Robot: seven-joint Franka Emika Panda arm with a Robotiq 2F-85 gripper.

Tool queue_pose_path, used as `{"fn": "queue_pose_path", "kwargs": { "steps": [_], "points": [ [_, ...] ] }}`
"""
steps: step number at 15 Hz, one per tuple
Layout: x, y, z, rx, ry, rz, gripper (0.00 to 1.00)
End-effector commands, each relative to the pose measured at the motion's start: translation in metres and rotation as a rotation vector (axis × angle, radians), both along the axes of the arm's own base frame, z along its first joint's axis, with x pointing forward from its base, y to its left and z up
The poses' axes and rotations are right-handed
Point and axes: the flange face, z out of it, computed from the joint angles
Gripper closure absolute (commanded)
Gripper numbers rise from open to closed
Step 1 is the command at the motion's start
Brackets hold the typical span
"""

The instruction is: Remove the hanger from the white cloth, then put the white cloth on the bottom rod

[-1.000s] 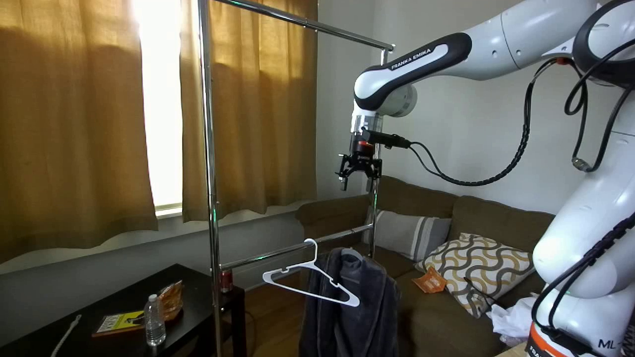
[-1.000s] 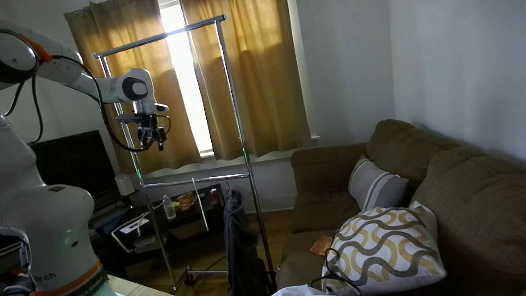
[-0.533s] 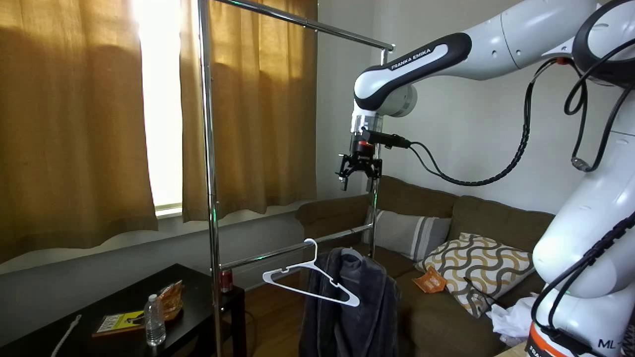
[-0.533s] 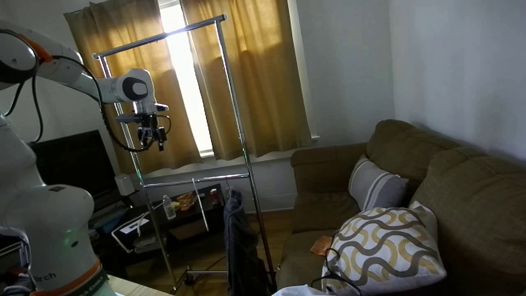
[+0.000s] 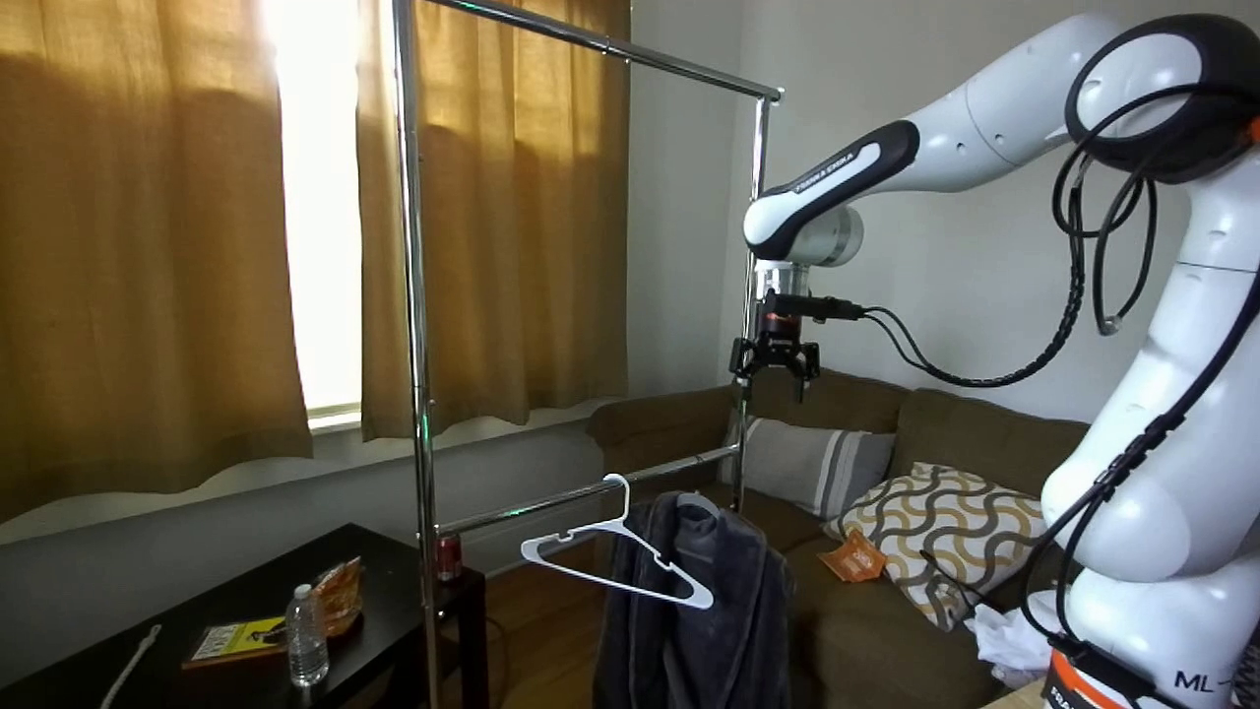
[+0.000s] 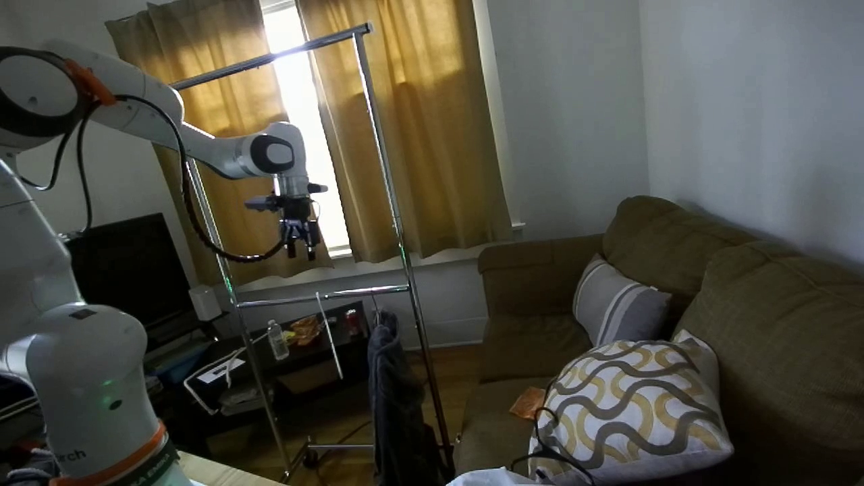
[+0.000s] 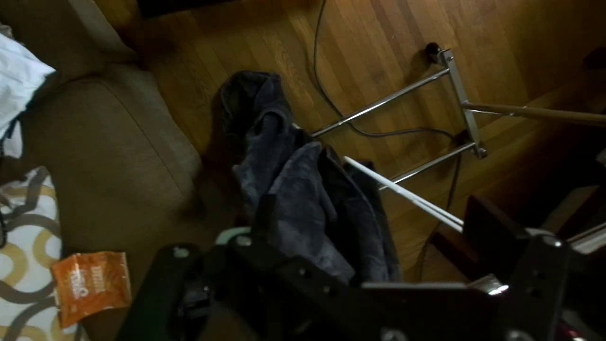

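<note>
White cloth (image 7: 19,76) and dark garment (image 5: 701,635), cropped.
We find the cloth cut by the wrist view's left edge, the garment by both exterior views' lower edges.

Cloth (image 5: 1006,630) on sofa (image 6: 521,351) near hanger (image 6: 555,454), pillow (image 6: 634,398); garment (image 5: 699,630) hung on bottom rod (image 5: 532,506).

Site: a home, living-room type

Evidence: brown sofa (image 6: 756,304) with striped pillow (image 6: 615,307) and patterned pillow (image 6: 634,412); mustard curtains (image 6: 425,142) at a bright window (image 5: 323,207); low dark table (image 5: 246,596) holding a plastic bottle (image 5: 306,640) and red can (image 5: 449,558); dark flat screen (image 6: 128,266); wood-plank floor (image 7: 378,38).
</note>
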Motion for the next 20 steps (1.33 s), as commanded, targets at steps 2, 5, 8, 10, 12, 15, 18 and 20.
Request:
{"fn": "queue_pose_path", "kwargs": {
  "steps": [2,5,8,10,12,15,18,20],
  "points": [
    [-0.013,-0.081,-0.043,-0.104,0.098,-0.103,0.0],
    [-0.029,-0.128,-0.071,-0.22,0.153,-0.142,0.0],
    [-0.053,-0.166,-0.099,-0.364,0.204,-0.138,0.0],
    [-0.069,-0.187,-0.115,-0.437,0.234,-0.159,0.0],
    [-0.083,-0.205,-0.129,-0.413,0.236,-0.199,0.0],
    [-0.078,-0.205,-0.126,-0.398,0.25,-0.192,0.0],
    [-0.079,-0.206,-0.127,-0.397,0.249,-0.196,0.0],
    [-0.079,-0.206,-0.127,-0.397,0.249,-0.196,0.0]
  ]
}}
